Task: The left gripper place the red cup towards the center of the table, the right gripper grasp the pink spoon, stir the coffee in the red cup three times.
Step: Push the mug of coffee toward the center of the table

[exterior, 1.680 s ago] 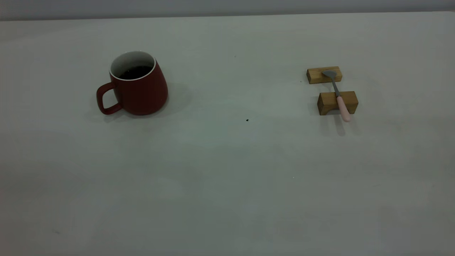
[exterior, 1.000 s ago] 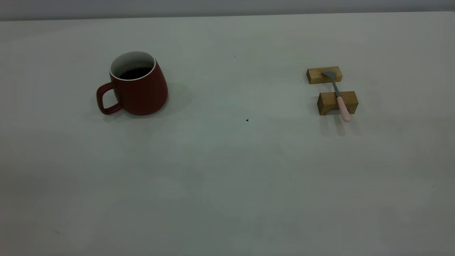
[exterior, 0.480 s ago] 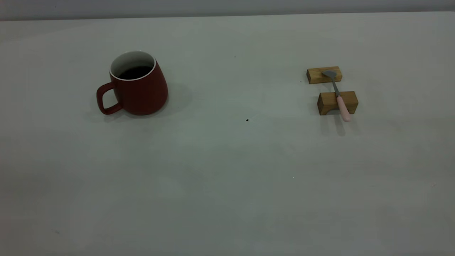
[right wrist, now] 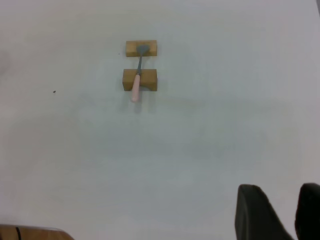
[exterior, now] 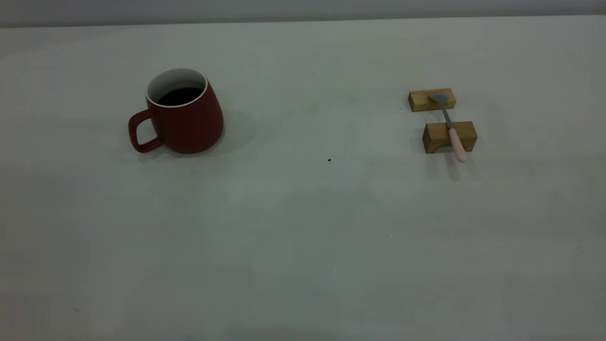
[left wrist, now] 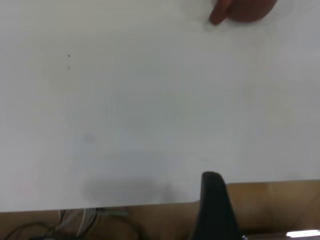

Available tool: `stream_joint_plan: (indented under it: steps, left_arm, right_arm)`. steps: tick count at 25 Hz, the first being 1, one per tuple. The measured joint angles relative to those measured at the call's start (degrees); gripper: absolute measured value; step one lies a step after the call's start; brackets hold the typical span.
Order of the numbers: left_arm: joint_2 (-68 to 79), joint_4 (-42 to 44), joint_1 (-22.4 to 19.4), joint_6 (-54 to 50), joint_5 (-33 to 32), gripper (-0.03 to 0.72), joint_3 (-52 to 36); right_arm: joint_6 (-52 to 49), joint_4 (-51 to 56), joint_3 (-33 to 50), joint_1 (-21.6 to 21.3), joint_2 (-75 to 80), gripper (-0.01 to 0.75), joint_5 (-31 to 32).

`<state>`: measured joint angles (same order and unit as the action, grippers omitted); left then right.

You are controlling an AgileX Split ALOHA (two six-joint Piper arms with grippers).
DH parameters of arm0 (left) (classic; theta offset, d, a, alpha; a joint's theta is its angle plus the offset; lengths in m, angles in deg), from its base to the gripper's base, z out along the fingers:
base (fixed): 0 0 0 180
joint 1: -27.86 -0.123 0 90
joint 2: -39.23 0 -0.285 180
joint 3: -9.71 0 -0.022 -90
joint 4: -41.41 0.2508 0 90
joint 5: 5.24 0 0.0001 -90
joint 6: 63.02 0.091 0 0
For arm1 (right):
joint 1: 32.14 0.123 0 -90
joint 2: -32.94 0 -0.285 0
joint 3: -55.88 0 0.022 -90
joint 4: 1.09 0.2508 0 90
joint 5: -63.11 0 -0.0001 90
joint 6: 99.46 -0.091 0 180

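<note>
Left gripper (left wrist: 212, 200): jaws open, at table (exterior: 303, 227) edge | red cup (left wrist: 243, 10): well ahead, handle nearest | right gripper (right wrist: 272, 210): fingers parted, idle, far from pink spoon (right wrist: 136, 86)

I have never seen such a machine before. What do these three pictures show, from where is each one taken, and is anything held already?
This is a robot with two arms at a table. The wide picture comes from an outside camera; neither arm shows in it. The other two come from cameras on the wrists. In them, the dark shapes at the edge are the left gripper and the right gripper, both far from the objects and holding nothing. On the table stand a red cup with dark coffee and a pink spoon lying across two wooden blocks.
</note>
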<state>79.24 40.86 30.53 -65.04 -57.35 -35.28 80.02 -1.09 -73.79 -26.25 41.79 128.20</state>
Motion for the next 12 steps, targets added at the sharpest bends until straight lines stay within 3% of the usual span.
stream_joint_plan:
  steps: [8,12]
  left_arm:
    - [32.0,5.2,0.0,-0.1,11.5,0.586,8.8]
    - [46.3,5.3,-2.3,1.2,15.6,0.586,16.3]
  right_arm:
    - [0.0,0.0,0.0,0.0,0.0,0.237,0.0]
    - [0.0,0.0,0.0,0.0,0.0,0.237,0.0]
